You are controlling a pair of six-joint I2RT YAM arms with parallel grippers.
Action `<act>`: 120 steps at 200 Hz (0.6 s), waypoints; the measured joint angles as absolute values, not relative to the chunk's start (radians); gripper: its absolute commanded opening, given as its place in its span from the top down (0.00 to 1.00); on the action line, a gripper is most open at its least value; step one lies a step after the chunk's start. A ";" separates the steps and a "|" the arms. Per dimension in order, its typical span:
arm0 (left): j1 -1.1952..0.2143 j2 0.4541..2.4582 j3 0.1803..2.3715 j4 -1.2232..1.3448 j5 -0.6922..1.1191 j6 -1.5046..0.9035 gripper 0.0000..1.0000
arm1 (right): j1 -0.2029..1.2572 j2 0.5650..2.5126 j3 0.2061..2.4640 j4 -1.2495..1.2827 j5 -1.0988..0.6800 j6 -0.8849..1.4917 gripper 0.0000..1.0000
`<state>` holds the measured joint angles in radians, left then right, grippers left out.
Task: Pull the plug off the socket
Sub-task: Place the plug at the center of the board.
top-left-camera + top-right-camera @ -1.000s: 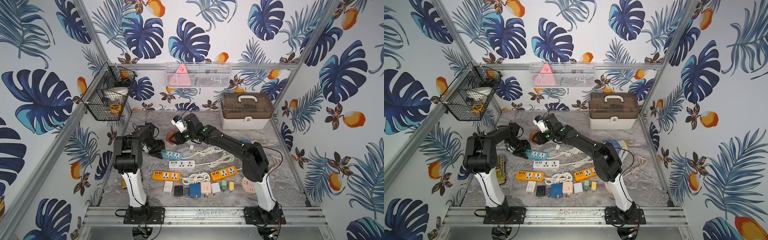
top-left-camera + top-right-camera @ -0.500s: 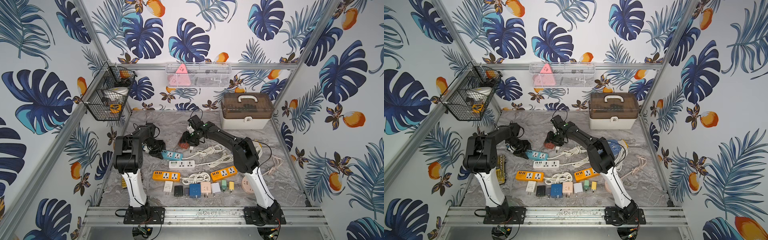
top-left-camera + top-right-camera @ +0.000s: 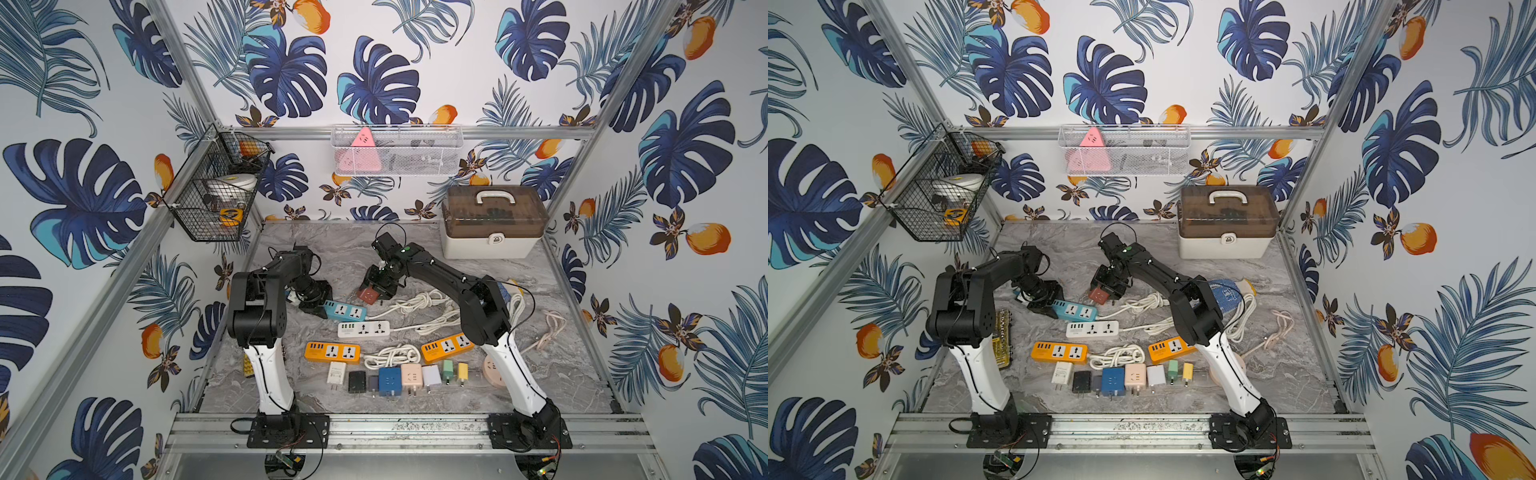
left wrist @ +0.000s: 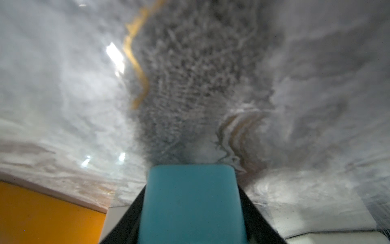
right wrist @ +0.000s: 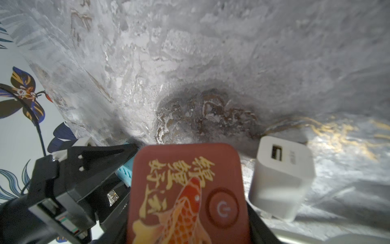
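Clenched in the jaws of the right gripper (image 3: 377,287): dark-red square plastic plug block with gold koi print (image 5: 185,194), low over the grey marbled worktop (image 3: 415,249), near the left gripper (image 3: 316,300). Clenched in the left jaws: end of the teal-blue plastic power strip (image 3: 345,310). Cannot tell whether the block's pins sit in any socket; underside hidden. Lying just beside the block: white USB charger cube (image 5: 280,179). Judged light, rigid, smooth-sided, prone to slipping under a pull. Best taken across flat opposite sides, close to the socket face, with the equally light strip pinned down.
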<state>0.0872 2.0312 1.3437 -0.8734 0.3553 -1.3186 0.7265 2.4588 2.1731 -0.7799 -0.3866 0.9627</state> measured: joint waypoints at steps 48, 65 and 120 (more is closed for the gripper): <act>0.084 2.025 1.334 -0.864 0.359 -1.336 0.89 | 0.727 2.473 2.175 -0.747 -0.419 1.045 0.41; 0.084 2.025 1.334 -0.864 0.359 -1.336 0.89 | 0.727 2.475 2.181 -0.747 -0.418 1.065 0.34; 0.083 2.025 1.336 -0.865 0.359 -1.336 0.89 | 0.725 2.477 2.161 -0.752 -0.386 1.080 0.28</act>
